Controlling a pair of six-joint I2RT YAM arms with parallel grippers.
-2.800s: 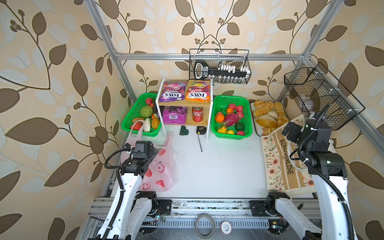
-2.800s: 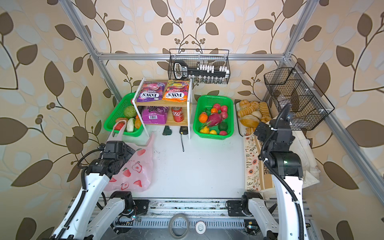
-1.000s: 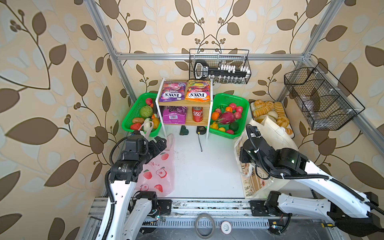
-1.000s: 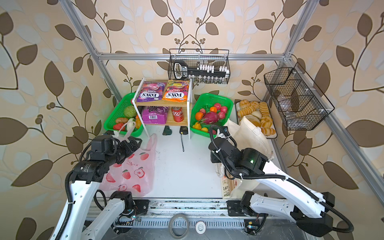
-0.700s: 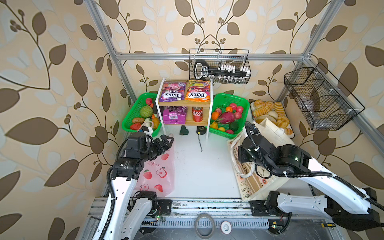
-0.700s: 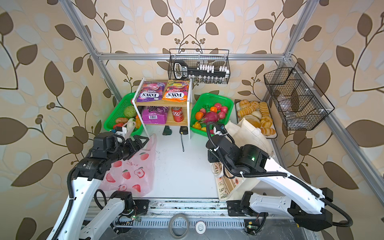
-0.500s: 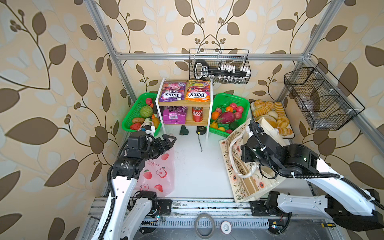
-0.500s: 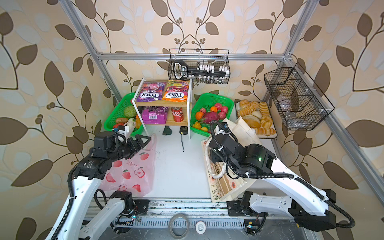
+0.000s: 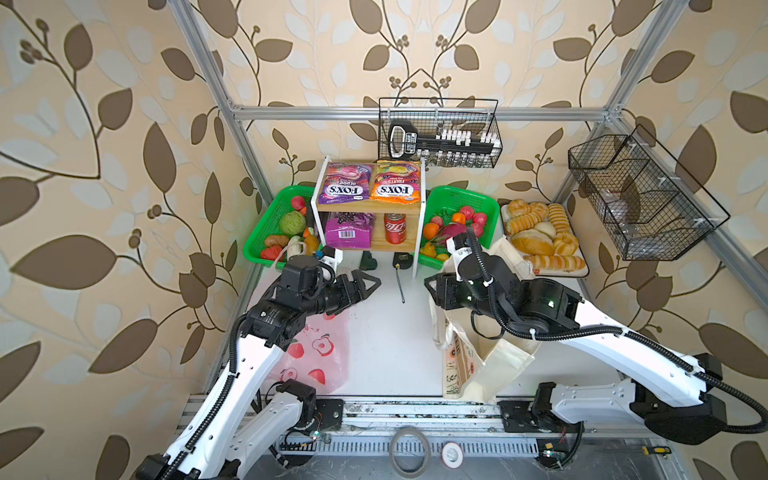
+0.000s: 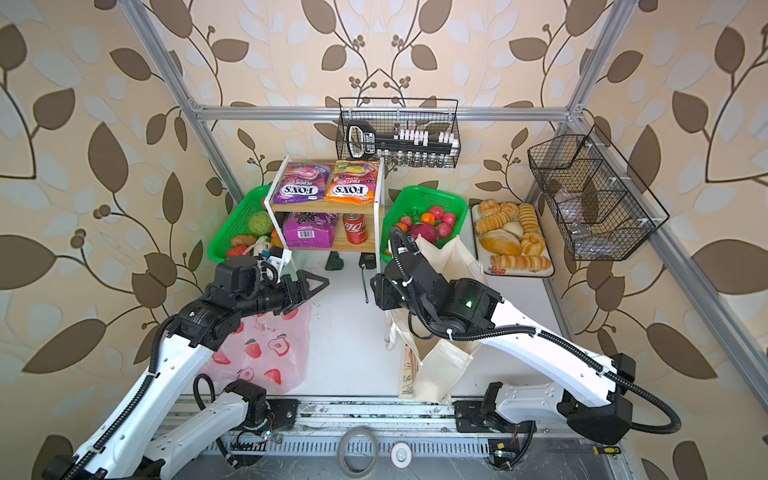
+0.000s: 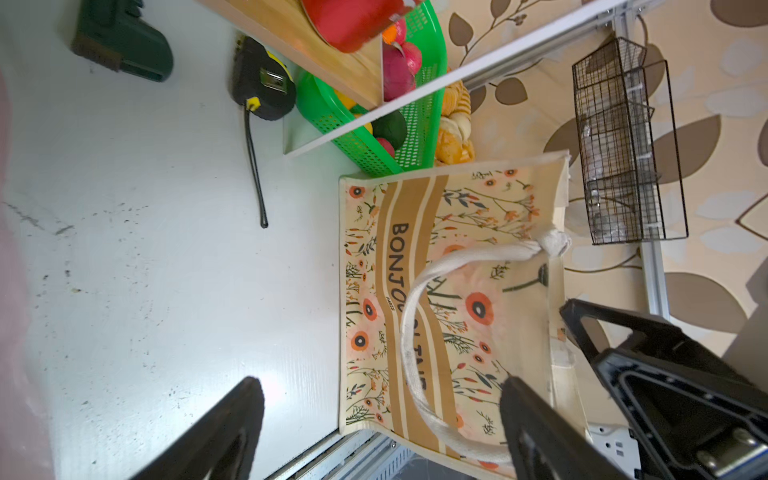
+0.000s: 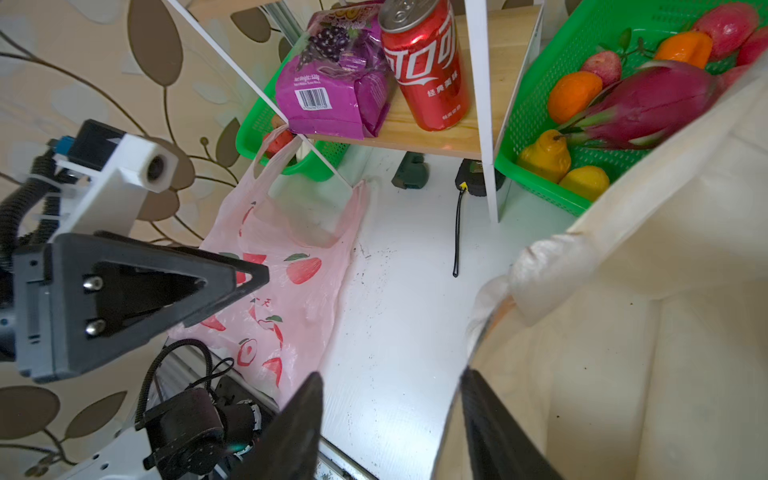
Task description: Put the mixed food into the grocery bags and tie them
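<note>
Between the two bags, over the middle of the table, both of my grippers are empty. My left gripper (image 9: 369, 286) is spread wide above the far end of the pink bag (image 9: 320, 353), which lies flat at the near left. My right gripper (image 12: 390, 376) has its jaws parted with only table between them, just beside the canvas tote (image 9: 490, 365) standing open at the near right.

I judge this to be bag-readying. Nothing is packed: the cola can (image 12: 428, 62) and magenta packet (image 12: 328, 83) sit on the shelf (image 9: 374, 246) at the far side, and the dragon fruit (image 12: 648, 104) and orange (image 12: 573, 95) lie in the right green basket (image 9: 482, 203). Next I need one mouth held open, then a clean reach to the far side.

My left wrist view shows the tote's printed face and knotted handle (image 11: 548, 243), which the top views partly hide. My right wrist view shows the pink bag's loop handles (image 12: 274, 153), partly covered from above.
</note>
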